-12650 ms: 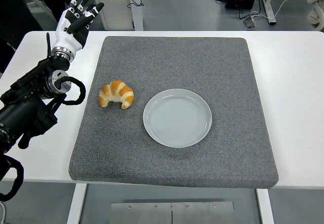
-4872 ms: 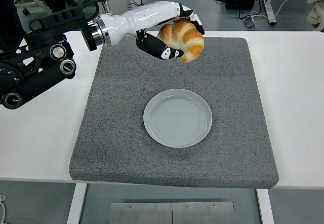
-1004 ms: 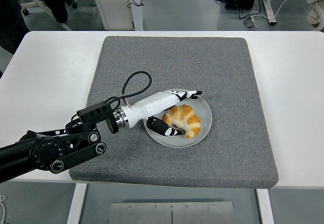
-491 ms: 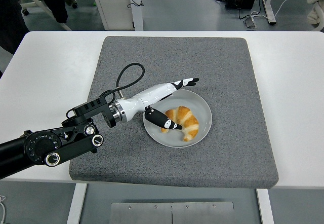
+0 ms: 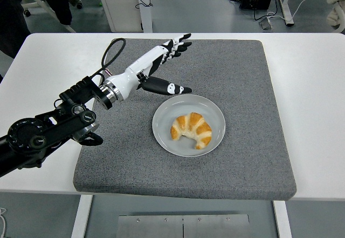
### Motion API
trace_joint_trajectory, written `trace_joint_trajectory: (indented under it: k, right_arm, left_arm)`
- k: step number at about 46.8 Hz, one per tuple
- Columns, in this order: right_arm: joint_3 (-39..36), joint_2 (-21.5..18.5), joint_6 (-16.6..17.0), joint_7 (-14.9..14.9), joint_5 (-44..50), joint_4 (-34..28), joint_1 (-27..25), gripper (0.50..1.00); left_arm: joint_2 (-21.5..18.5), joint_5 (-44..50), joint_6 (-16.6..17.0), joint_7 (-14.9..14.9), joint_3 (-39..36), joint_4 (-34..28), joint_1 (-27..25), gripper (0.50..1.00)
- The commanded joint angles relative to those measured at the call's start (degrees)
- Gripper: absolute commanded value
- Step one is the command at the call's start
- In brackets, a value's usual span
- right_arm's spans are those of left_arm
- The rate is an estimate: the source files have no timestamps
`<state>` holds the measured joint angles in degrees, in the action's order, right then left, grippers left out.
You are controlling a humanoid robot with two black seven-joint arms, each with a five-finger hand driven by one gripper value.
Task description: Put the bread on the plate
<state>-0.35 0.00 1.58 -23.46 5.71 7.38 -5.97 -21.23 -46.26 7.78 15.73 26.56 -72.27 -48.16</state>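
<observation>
- Fingers [image 5: 178,42] are spread out straight, thumb [image 5: 164,87] stretched apart below them; nothing is gripped.
- Left hand [image 5: 153,65] is held above the grey mat [image 5: 248,87], up-left of the plate [image 5: 164,135], clear of it.
- Black left arm [image 5: 48,133] is seen coming in from the left edge over the white table [image 5: 312,87].
- Bread [image 5: 191,130], a croissant, is seen lying on the plate, near its middle.
- Plate is set on the mat, roughly central.
</observation>
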Motion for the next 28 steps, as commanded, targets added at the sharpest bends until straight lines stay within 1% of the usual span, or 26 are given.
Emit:
trace_joint_trajectory:
  k: [1,10,18,23,28]
  right_arm:
    - [0.0,0.0,0.0,0.0,0.0,0.0,0.0,1.0]
    - [0.0,0.0,0.0,0.0,0.0,0.0,0.0,1.0]
    - [0.0,0.0,0.0,0.0,0.0,0.0,0.0,1.0]
    - [0.0,0.0,0.0,0.0,0.0,0.0,0.0,1.0]
    - [0.0,0.0,0.0,0.0,0.0,0.0,0.0,1.0]
  left_arm:
    - [-0.56,3.98,0.04,-0.18,1.21,0.55,-0.18,0.969]
    - [-0.21,10.66,0.13,-0.18,4.73,3.36,0.35,0.969]
    - [0.14,18.57,0.04,0.17,7.63,9.16,0.44,0.969]
    - [1.72,22.27,-0.05,0.26,8.6,13.11,0.26,0.969]
    - [3.56,23.32,-0.05,0.26,8.77,15.23,0.0,0.969]
